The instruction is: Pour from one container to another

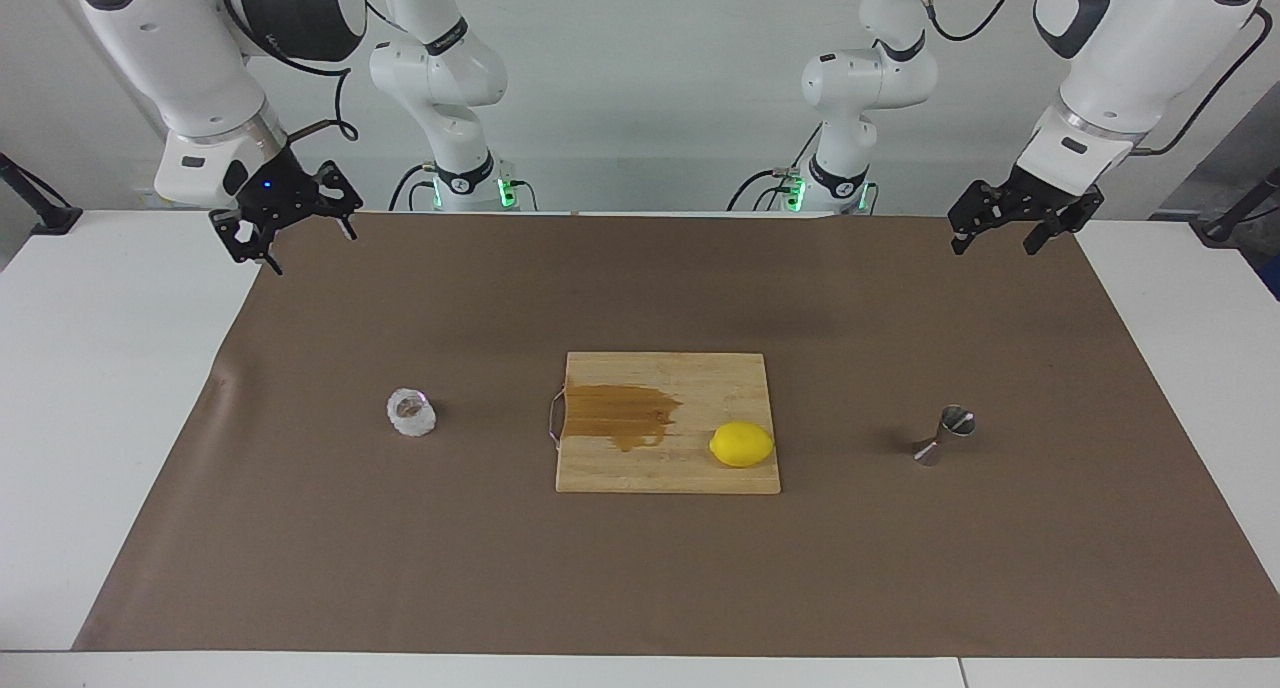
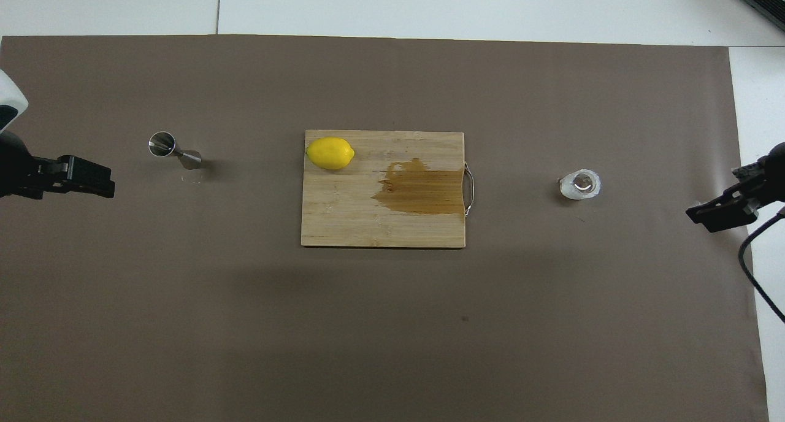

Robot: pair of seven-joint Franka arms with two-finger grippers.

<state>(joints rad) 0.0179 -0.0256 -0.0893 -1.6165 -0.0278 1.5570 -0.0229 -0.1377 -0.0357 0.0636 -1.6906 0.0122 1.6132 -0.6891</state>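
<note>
Nothing picked up yet. Both arms wait, raised over the mat's left and right ends, w/ jaws spread wide and empty: right gripper (image 1: 285, 223) at its own end, left gripper (image 1: 1025, 218) at the other.

The glass cup (image 1: 411, 413) stands on the brown mat (image 1: 640, 568) toward the right arm's end; the jigger (image 1: 945, 435) toward the left arm's end, wooden cutting board (image 1: 668, 468) between them.

Step in hand, probably: right arm fetches the cup. Come down level, pinch the squat wall across its width, keep it upright in transit, since the jigger's mouth is small.

Cup is clear, knobbly, frosted-looking. Jigger is shiny steel, an hourglass shape. The board bears a dark wet-looking stain and a smooth yellow lemon (image 1: 742, 444).
</note>
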